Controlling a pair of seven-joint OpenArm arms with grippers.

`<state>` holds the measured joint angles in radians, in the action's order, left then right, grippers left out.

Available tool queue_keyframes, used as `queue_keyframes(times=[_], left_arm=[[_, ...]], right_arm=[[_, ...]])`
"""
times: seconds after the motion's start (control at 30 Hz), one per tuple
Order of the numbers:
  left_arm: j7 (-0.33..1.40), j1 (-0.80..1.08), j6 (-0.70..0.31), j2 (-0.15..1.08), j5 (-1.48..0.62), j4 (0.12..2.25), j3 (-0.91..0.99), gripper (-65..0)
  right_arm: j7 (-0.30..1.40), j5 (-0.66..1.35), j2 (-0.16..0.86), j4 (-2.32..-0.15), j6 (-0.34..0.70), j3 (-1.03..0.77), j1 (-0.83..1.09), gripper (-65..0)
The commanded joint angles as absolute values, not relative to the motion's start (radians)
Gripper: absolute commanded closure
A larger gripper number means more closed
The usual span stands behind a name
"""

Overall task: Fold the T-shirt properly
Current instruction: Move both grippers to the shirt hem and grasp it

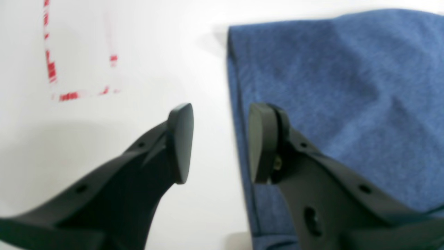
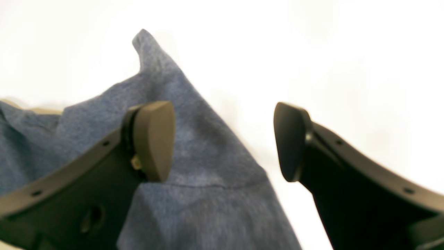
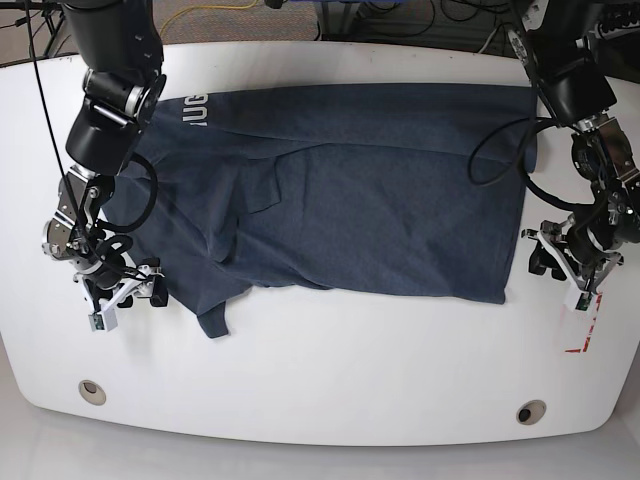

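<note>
The dark blue T-shirt point(image 3: 380, 190) lies spread across the white table, with white lettering point(image 3: 193, 108) at its far left and a sleeve point(image 3: 215, 315) hanging toward the front. My left gripper point(image 3: 556, 262) is at the shirt's right edge. In the left wrist view it point(image 1: 220, 142) is open, one finger over the cloth point(image 1: 329, 86), the other over bare table. My right gripper point(image 3: 125, 292) sits at the shirt's left front. It point(image 2: 225, 142) is wide open and astride the cloth's edge point(image 2: 208, 156), with nothing gripped.
Red tape marks point(image 3: 585, 335) point(image 1: 66, 95) lie on the table just beside the left gripper. Two round holes point(image 3: 92, 391) point(image 3: 531, 412) sit near the table's front edge. Cables run behind the table's far edge.
</note>
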<state>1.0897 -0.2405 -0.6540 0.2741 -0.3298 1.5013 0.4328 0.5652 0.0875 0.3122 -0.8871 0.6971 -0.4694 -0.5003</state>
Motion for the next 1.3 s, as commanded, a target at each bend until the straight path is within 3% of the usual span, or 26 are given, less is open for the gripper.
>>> queue_keyframes(times=[0.0, 0.57, 0.67, 0.73, 0.93, 1.07, 1.27], left_arm=[[1.076, -0.26, -0.654, 0.305, -0.338, 1.535, 0.438, -23.6], [1.073, -0.216, -0.654, 0.308, -0.338, 1.531, 0.444, -23.6], [1.073, -0.213, -0.654, 0.308, -0.338, 1.531, 0.449, -23.6], [1.072, -0.216, -0.653, 0.308, -0.337, 1.527, 0.455, -23.6], [1.07, -0.255, -0.63, 0.308, -0.337, 1.455, 0.46, -23.7], [1.069, -0.328, -0.542, 0.308, -0.337, 1.325, 0.456, -28.1], [0.987, -0.414, -0.455, 0.308, -0.337, 1.162, 0.456, -44.2]], right_arm=[[0.509, 0.097, 0.351, -0.825, 0.698, -0.475, -0.529, -42.0], [0.449, 0.107, 0.302, -0.765, 0.698, -0.363, -0.435, -41.1], [0.435, 0.105, 0.294, -0.765, 0.698, -0.363, -0.435, -35.7], [0.421, 0.101, 0.289, -0.765, 0.698, -0.363, -0.435, -28.5], [0.392, 0.099, 0.291, -0.765, 0.698, -0.358, -0.441, -1.0], [0.394, 0.099, 0.295, -0.765, 0.698, -0.357, -0.447, -1.4], [0.395, 0.097, 0.297, -0.765, 0.698, -0.357, -0.461, -0.3]])
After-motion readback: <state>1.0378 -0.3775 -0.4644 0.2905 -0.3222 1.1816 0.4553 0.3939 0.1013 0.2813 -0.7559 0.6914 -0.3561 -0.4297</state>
